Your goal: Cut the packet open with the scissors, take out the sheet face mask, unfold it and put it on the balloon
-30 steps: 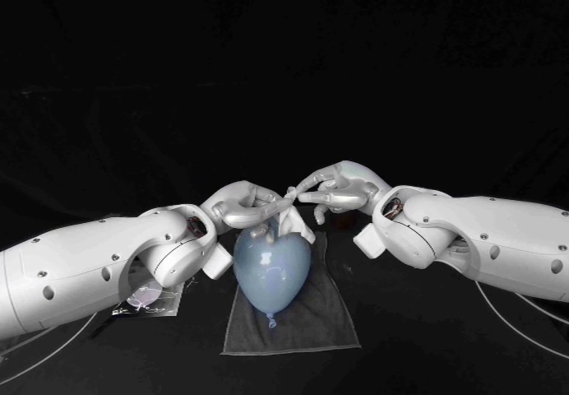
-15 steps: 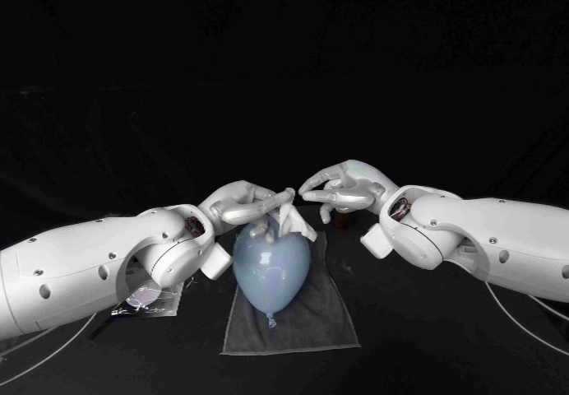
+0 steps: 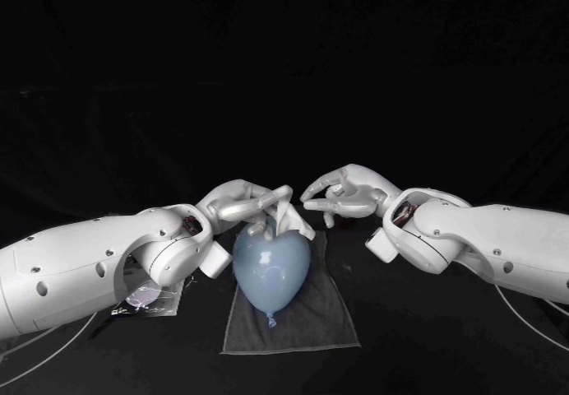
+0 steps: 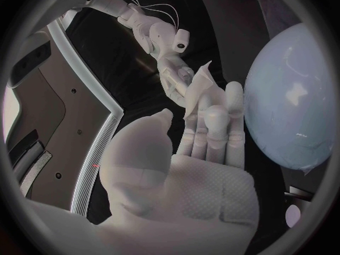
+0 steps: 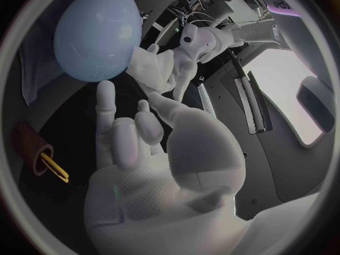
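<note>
Your balloon [image 3: 273,262] lies on a grey woven cloth [image 3: 303,321]. It is pale blue, smooth and glossy, egg-shaped, with its knot pointing toward the robot. At the balloon's round far end, the left hand [image 3: 247,202] pinches the sheet mask [image 3: 297,224]. The mask is thin, white and crumpled, and it is bunched, so you cannot make out its outline. The right hand [image 3: 341,194] sits just beside it, fingers loosely parted and bent, holding nothing. The shiny packet [image 3: 148,298] lies flat, half covered by the left arm. From the right wrist you see a dark red tube [image 5: 30,147] with yellow handles [image 5: 53,167] poking out; what they belong to is unclear.
</note>
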Motion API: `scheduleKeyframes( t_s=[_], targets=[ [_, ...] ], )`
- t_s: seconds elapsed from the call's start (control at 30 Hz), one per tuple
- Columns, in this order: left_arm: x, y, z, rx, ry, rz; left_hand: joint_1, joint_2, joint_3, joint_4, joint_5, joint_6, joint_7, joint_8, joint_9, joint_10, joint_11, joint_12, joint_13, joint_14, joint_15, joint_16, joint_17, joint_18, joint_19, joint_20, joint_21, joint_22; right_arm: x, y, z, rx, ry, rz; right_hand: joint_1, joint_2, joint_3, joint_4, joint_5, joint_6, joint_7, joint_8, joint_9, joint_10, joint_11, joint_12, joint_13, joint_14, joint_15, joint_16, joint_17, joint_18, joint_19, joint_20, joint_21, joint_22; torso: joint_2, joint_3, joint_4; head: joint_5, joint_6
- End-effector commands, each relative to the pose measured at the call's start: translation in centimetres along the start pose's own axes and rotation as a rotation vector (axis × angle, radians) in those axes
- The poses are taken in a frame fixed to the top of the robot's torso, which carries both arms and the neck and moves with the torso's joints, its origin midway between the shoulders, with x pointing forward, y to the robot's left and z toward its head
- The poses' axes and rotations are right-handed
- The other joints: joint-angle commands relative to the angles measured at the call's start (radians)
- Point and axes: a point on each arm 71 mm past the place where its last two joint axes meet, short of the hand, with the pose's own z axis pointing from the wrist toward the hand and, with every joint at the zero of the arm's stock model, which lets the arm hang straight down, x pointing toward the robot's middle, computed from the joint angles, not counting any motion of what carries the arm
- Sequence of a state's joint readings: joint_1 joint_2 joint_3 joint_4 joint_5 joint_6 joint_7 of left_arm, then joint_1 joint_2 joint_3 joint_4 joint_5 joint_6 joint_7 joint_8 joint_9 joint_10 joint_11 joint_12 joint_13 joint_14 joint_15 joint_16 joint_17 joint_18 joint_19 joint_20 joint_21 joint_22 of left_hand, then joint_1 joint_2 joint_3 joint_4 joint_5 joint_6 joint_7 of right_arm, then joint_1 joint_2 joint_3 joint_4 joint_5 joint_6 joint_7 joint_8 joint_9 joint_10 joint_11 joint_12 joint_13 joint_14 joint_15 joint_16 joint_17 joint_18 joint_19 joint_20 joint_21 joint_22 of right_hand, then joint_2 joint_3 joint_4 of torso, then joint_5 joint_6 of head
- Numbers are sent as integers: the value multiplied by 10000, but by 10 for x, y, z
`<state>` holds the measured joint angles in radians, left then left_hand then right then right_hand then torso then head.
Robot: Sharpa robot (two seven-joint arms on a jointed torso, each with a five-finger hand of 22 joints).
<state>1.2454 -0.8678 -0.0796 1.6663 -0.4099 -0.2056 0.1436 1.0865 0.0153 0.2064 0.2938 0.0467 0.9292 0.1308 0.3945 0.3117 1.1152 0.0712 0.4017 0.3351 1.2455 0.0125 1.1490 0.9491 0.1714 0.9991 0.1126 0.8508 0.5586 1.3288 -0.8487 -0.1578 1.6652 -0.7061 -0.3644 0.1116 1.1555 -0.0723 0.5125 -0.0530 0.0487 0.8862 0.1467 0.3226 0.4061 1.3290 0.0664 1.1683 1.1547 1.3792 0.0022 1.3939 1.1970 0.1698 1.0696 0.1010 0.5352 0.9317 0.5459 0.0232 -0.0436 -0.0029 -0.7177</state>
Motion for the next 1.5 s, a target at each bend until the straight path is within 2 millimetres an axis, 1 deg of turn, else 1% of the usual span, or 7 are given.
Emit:
scheduleKeyframes(
  t_s=[0.03, 0.23, 0.3, 0.43, 0.6, 0.73, 1.5],
  targets=[
    [-2, -1, -1, 145, -104, -331, 5, -110, -55, 1, 5, 82, -9, 62, 8, 45, -36, 38, 10, 20, -60, 41, 24, 121, 43, -28, -21, -12, -1, -7, -2, 486, 28, -132, -384, -158, -352, 257, -3, -60, 84, -172, -80, -111, 48, -70, -39, -68, 61, -39, -39, 89, 3, 118, -82, -46, 0, -9, 10, -9, 6],
    [-8, 1, -4, 67, -297, -654, 839, -434, -168, -216, 10, 58, -49, 85, 1, 32, -74, 63, 36, 60, -96, 81, 32, 117, 63, -58, -20, -11, -5, -20, -9, 1394, -121, 367, -1151, -580, -1542, 1347, -5, -251, 141, -544, -219, -397, 130, -270, -291, -233, 147, -73, -182, 103, 6, 222, -297, -220, -3, -14, 18, 4, 4],
    [-9, 1, -5, 43, -374, -706, 2663, -496, 456, -1198, 40, 120, -253, 154, 19, 5, -234, 25, 12, 88, -224, 108, 47, 129, 73, -100, -6, -2, -6, -23, -11, 1679, -113, 514, -1230, -590, -1794, 1655, -10, -257, 151, -592, -225, -470, 147, -310, -349, -266, 160, -71, -203, 105, 15, 237, -344, -260, -5, -21, 11, 13, 9],
    [-10, 2, -5, 5, -504, -800, 4296, -513, 1761, -2450, 29, 471, -107, 429, 140, 268, -242, -39, -90, 148, -297, 154, 114, 125, 115, -298, 272, 184, -4, -32, -17, 2352, -35, 885, -1277, -589, -2263, 2245, -9, -194, 156, -633, -214, -570, 157, -342, -429, -335, 176, -83, -274, 110, 36, 257, -431, -335, -6, -19, 12, 38, -3],
    [-12, 2, -6, 28, -674, -1047, 3668, -898, 3224, -2701, 34, 479, -113, 568, 256, 520, -233, -138, -196, 139, -276, 89, -12, 112, -187, -305, 765, 583, 2, -41, -23, 3276, 128, 1786, -1192, -535, -2797, 3007, -12, -69, 127, -630, -179, -592, 137, -297, -459, -310, 159, -32, -243, 117, 114, 250, -492, -402, -9, -12, 9, 49, 30],
    [-14, 2, -6, 86, -815, -1275, 3462, -910, 3441, -2705, 19, 412, -104, 610, 311, 465, -226, -120, -172, 30, -257, -15, -164, 105, -270, -285, 808, 628, 8, -46, -27, 3826, 330, 2897, -1023, -454, -3113, 3417, -11, -76, 128, -664, -170, -565, 135, -226, -437, -293, 154, -5, -233, 115, 162, 241, -520, -432, -8, -9, 1, 39, 38],
    [-5, -1, -4, 240, -205, -1753, 2998, -742, 3822, -2715, 18, 47, -65, 700, 515, -42, -171, 206, 121, -154, -191, -16, -258, 103, -468, -205, 822, 676, 42, -26, -19, 2707, 1613, 6434, -1336, 56, -4408, 3449, -13, -495, 321, -951, -214, -690, 317, -18, -395, -416, 316, 93, -244, 90, 77, 360, -622, -472, 1, -10, -1, -56, 84]
  ],
)
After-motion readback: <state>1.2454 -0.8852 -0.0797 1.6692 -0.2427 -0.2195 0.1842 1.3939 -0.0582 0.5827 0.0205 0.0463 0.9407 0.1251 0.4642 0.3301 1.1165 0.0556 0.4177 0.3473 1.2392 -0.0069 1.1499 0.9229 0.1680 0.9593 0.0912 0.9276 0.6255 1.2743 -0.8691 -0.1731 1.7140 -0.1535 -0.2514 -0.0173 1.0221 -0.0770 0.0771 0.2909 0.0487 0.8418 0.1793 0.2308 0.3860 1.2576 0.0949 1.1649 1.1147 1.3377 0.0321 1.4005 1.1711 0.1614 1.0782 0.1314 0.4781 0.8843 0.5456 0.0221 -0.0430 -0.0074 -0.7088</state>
